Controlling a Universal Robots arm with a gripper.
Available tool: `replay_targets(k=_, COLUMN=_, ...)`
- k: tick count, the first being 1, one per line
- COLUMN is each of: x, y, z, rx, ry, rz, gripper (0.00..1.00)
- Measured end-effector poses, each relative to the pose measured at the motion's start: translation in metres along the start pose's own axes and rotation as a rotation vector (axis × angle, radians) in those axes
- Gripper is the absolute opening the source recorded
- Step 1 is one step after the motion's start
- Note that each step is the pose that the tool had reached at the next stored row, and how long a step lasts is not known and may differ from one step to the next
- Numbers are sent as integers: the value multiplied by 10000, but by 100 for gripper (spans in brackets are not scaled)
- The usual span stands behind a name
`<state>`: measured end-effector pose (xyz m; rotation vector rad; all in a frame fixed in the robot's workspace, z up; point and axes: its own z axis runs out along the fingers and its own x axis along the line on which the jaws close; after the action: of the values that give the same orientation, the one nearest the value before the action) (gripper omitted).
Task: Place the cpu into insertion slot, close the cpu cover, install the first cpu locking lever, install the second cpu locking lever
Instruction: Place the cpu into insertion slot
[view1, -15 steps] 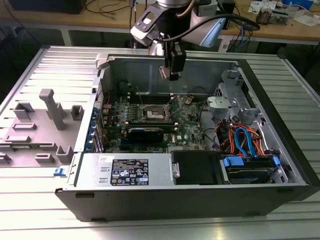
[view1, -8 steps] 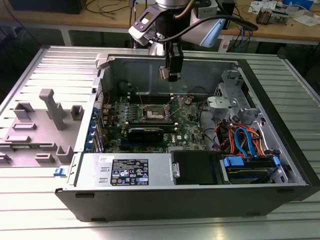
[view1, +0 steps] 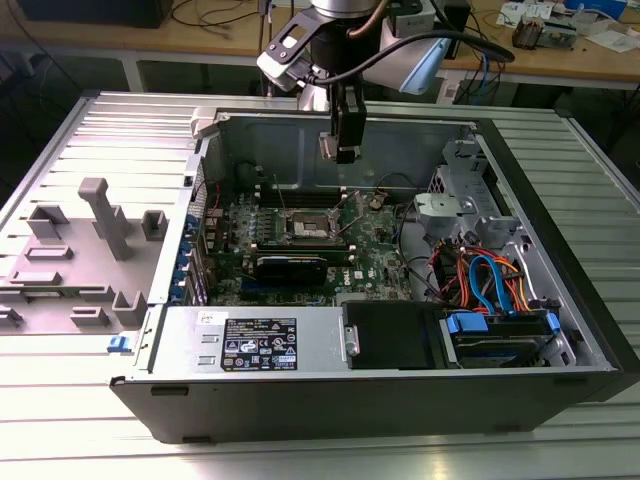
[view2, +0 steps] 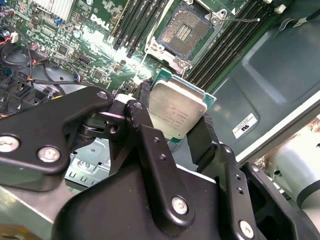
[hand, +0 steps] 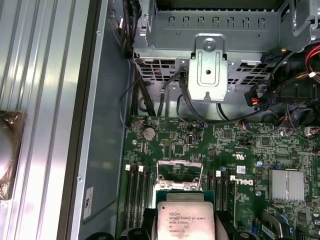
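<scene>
While my gripper is pinching the cpu by two opposite edges, I am holding it well above the open insertion slot, which is sitting almost directly beneath it.

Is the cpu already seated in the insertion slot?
No, in the second wrist view the gripper holds the cpu, and the insertion slot lies open, contacts bare.

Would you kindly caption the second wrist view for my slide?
Gripper holding the cpu short of the empty insertion slot.
</scene>
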<state>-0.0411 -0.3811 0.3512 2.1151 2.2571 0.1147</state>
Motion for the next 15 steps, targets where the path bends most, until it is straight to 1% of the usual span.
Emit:
replay_targets(k=4, x=0, y=0, z=0, rx=0, ry=-1, rz=7, gripper=55)
replay_targets(k=6, x=0, y=0, z=4, rx=-3, ry=-7, rz=103, gripper=55)
replay_targets(k=13, x=0, y=-2, z=28, rx=-18, ry=-89, rz=1044, gripper=55)
replay_targets(k=15, x=-1, y=-3, z=36, rx=-19, ry=-97, rz=1142, gripper=55)
